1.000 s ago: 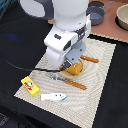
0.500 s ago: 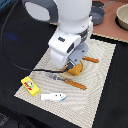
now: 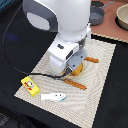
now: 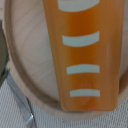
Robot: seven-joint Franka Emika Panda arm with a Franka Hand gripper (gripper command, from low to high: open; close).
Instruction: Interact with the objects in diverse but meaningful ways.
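My gripper (image 3: 73, 66) hangs low over the tan plate (image 4: 29, 55) on the striped mat; the white hand hides its fingers in the exterior view. The wrist view shows no fingertips, only the orange-brown scored bread loaf (image 4: 85, 55) very close, lying on the plate. A sliver of that loaf (image 3: 78, 70) peeks out beneath the hand. The yellow box with a red mark (image 3: 30, 85) lies at the mat's corner on the exterior view's left. Beside it, nearer the front, rests the white-and-blue fish (image 3: 53, 97).
Wooden-handled cutlery (image 3: 76, 84) lies beside the plate, another piece (image 3: 91, 60) on its far side. A metal cutlery blade (image 4: 20, 106) runs along the plate rim. Grey pots (image 3: 97, 12) and a tan bowl (image 3: 122, 16) stand at the back.
The arm's upper links have shifted a little, while the hand has come down closer to the plate. The box and the fish have not moved.
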